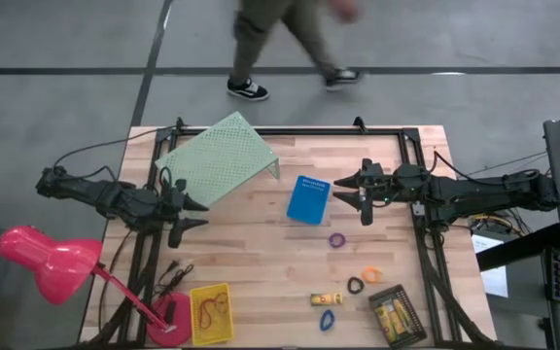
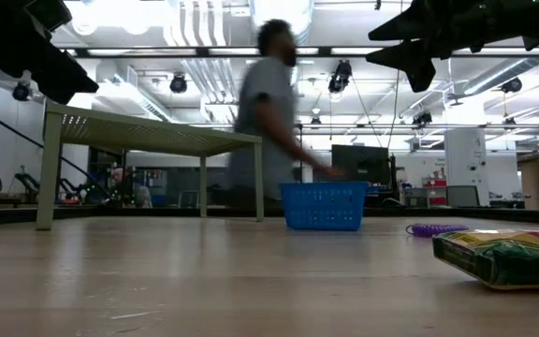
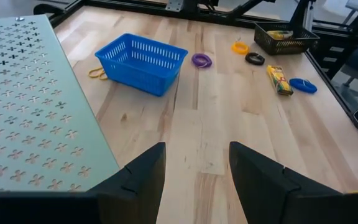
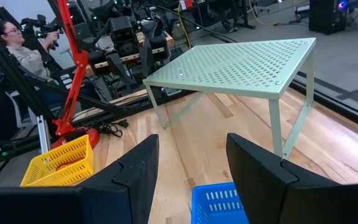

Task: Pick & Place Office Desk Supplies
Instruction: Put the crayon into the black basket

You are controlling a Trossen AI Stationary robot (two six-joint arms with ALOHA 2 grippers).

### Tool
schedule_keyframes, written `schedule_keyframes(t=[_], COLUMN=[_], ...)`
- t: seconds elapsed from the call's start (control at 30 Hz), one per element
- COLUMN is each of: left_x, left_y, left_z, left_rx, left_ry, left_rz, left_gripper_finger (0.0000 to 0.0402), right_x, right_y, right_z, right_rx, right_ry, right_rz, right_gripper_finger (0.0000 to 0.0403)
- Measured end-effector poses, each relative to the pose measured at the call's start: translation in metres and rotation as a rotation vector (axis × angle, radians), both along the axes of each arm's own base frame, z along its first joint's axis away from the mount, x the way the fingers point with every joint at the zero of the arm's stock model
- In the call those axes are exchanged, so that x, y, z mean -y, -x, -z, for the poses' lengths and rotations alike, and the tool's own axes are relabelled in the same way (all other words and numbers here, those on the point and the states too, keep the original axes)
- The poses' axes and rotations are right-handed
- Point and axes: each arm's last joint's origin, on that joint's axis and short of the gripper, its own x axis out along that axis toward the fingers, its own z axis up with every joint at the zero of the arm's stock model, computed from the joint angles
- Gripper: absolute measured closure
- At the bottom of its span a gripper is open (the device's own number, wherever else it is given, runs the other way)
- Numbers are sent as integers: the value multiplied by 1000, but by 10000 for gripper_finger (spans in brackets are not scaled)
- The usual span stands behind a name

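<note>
On the table lie a purple ring (image 1: 336,239), an orange ring (image 1: 371,274), a black ring (image 1: 356,285), a blue ring (image 1: 328,319) and one yellow-gold piece (image 1: 327,299). More yellow pieces sit in the black bin (image 1: 398,314). Tan rubber bands lie in the yellow bin (image 1: 211,313), and one rubber band (image 3: 97,73) lies beside the blue bin (image 1: 308,199). My left gripper (image 1: 200,212) hangs open above the table beside the green riser (image 1: 220,157). My right gripper (image 1: 338,188) hangs open just right of the blue bin. Both hold nothing.
The perforated riser (image 3: 30,106) stands on its legs at the far left. A pink desk lamp (image 1: 52,258) stands at the near left corner by the yellow bin. A person (image 1: 280,39) walks past beyond the far edge; another person (image 4: 11,43) sits off the left side.
</note>
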Motion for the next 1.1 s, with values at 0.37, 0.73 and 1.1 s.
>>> schedule_keyframes(t=[0.37,0.73,1.1], left_x=[0,0,0], left_y=[0,0,0], left_z=[0,0,0], left_rx=[0,0,-1], left_ry=[-3,-3,-3], left_rz=[1,2,2], left_gripper_finger=[219,219,219], right_x=[1,-39,-102], right_y=[-1,-18,-46], right_z=[-8,-53,-24], right_rx=[78,-59,-589], right_ry=[-155,-26,-143], right_rz=[21,-218,-175], right_gripper_finger=[220,220,220])
